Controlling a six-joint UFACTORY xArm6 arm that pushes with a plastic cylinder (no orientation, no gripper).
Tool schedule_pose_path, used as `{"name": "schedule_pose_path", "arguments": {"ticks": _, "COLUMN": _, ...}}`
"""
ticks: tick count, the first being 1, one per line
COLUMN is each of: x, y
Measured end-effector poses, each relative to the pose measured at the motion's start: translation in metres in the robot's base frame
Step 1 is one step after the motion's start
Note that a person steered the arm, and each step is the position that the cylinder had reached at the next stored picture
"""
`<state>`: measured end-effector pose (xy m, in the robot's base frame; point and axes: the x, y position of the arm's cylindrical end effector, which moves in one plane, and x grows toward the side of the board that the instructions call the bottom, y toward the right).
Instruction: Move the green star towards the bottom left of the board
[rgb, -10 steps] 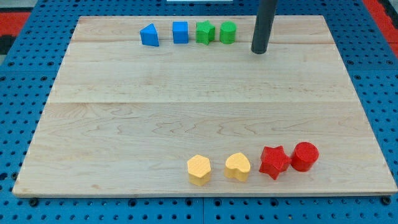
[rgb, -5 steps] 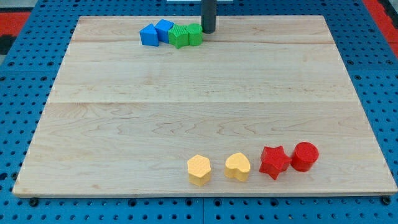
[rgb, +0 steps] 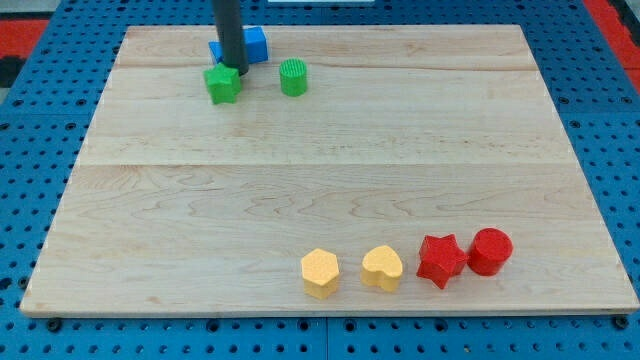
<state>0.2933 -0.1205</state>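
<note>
The green star (rgb: 222, 84) lies near the view's top left of the wooden board (rgb: 330, 170). My tip (rgb: 238, 70) stands right at the star's upper right edge, touching or nearly touching it. A green cylinder (rgb: 293, 77) sits apart to the star's right. Two blue blocks lie just behind the rod: a blue cube (rgb: 256, 43) to its right and another blue block (rgb: 214, 50), mostly hidden, to its left.
Near the view's bottom stand a yellow hexagon (rgb: 320, 273), a yellow heart (rgb: 382, 268), a red star (rgb: 441, 260) and a red cylinder (rgb: 490, 251) in a row. Blue pegboard surrounds the board.
My tip has swept left along the top row, from right of the green blocks to the star. The green star has moved left and down, and the green cylinder has slid down, apart from it.
</note>
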Motion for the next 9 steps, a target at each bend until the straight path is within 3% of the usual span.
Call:
{"name": "schedule_pose_path", "arguments": {"ticks": 3, "x": 0.109, "y": -0.058}}
{"name": "schedule_pose_path", "arguments": {"ticks": 5, "x": 0.116, "y": -0.073}}
{"name": "schedule_pose_path", "arguments": {"ticks": 6, "x": 0.142, "y": -0.098}}
{"name": "schedule_pose_path", "arguments": {"ticks": 7, "x": 0.201, "y": -0.099}}
{"name": "schedule_pose_path", "arguments": {"ticks": 8, "x": 0.205, "y": -0.098}}
{"name": "schedule_pose_path", "arguments": {"ticks": 9, "x": 0.168, "y": -0.064}}
